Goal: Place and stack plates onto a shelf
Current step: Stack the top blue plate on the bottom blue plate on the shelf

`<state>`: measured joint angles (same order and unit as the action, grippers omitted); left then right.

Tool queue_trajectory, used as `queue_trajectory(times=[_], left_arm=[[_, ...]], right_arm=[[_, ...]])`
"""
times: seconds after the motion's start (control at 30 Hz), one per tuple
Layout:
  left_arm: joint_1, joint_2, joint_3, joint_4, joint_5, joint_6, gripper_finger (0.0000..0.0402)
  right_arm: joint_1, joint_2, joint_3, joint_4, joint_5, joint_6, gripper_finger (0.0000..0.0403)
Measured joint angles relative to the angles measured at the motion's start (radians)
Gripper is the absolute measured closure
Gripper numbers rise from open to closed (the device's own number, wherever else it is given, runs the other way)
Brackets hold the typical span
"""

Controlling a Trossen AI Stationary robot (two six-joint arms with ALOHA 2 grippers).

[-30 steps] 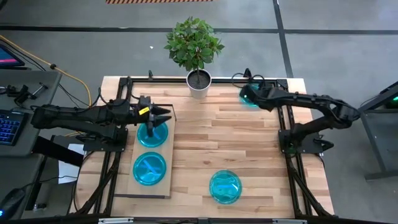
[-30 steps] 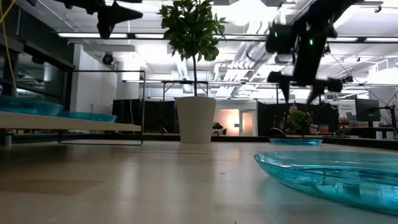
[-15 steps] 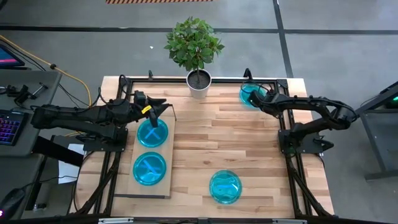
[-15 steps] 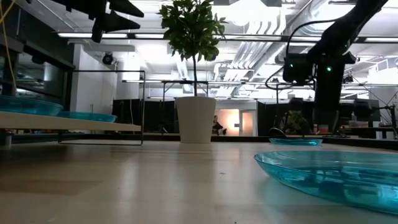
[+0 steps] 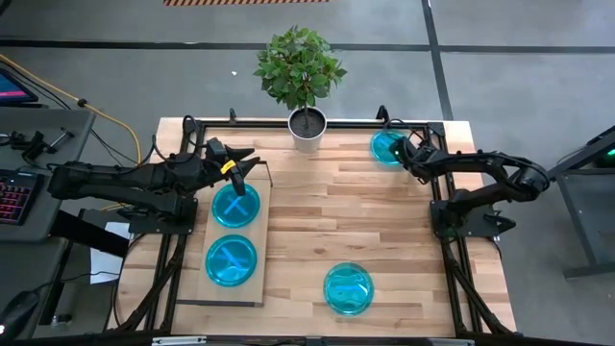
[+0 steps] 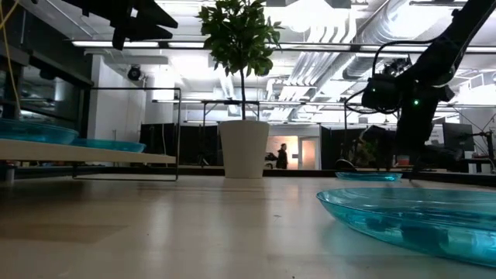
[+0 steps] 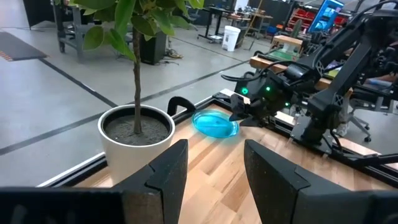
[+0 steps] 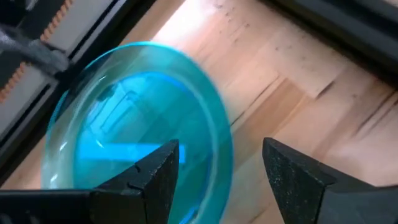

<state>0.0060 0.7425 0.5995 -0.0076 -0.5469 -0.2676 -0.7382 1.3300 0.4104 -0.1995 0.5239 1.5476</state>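
- Four cyan plates show from above: two lie on the shelf [image 5: 233, 231], one sits on the tabletop [image 5: 327, 211] well clear of the plant pot [image 5: 307, 130] on the near side, and the plate [image 5: 386, 147] at the far corner lies just beside the pot's right.
- That corner plate, which the right gripper [image 5: 410, 154] is addressing, looks thin, stiff and light, with a smooth, probably slippery plastic surface; a shallow dish lying flat offers only its raised rim, so the sensible hold is a pinch across the rim edge.
- The right gripper hangs low over the plate's edge farthest from the pot; in its wrist view the fingers [image 8: 149, 180] stand spread, with the plate's rim [image 8: 214, 134] between and beyond them, nothing clasped yet.
- The left gripper [image 5: 242, 164] hovers above the shelf's end nearest the pot, over the upper shelf plate [image 5: 235, 206]; its fingers [image 7: 165, 174] are parted and empty.
- Judged from this, the pickup of the corner plate is about to begin.
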Motion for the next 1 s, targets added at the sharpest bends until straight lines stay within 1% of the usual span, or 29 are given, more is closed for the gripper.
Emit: queue_trajectory(times=[0.1,0.2,0.3,0.47,0.63,0.77,0.9,0.97,1.0], left_arm=[[0.000,0.000,0.000,0.000,0.000,0.000,0.0255],[0.000,0.000,0.000,0.000,0.000,0.000,0.0255],[0.000,0.000,0.000,-0.004,0.000,-0.004,0.0255],[0.000,0.000,0.000,-0.044,0.002,-0.036,0.0255],[0.000,0.001,0.000,-0.058,0.002,-0.069,0.0255],[0.000,0.001,0.000,-0.059,0.002,-0.069,0.0255],[0.000,0.001,0.000,-0.060,0.001,-0.069,0.0255],[0.000,0.001,0.000,-0.063,0.001,-0.069,0.0255],[0.000,0.001,0.000,-0.066,0.001,-0.069,0.0255]], right_arm=[[-0.029,0.000,-0.001,-0.006,-0.010,-0.006,0.0187],[-0.052,0.004,-0.001,-0.005,-0.013,-0.011,0.0196],[-0.062,0.036,0.001,0.005,-0.016,-0.011,0.0216],[-0.054,0.113,0.004,0.069,0.017,-0.016,0.0247],[-0.052,0.126,0.004,0.083,0.011,-0.020,0.0271],[-0.056,0.127,0.004,0.077,0.000,-0.047,0.0315],[-0.056,0.123,0.002,0.068,-0.015,-0.089,0.0380],[-0.046,0.104,-0.001,0.063,-0.032,-0.113,0.0396],[-0.042,0.088,-0.001,0.061,-0.047,-0.135,0.0393]])
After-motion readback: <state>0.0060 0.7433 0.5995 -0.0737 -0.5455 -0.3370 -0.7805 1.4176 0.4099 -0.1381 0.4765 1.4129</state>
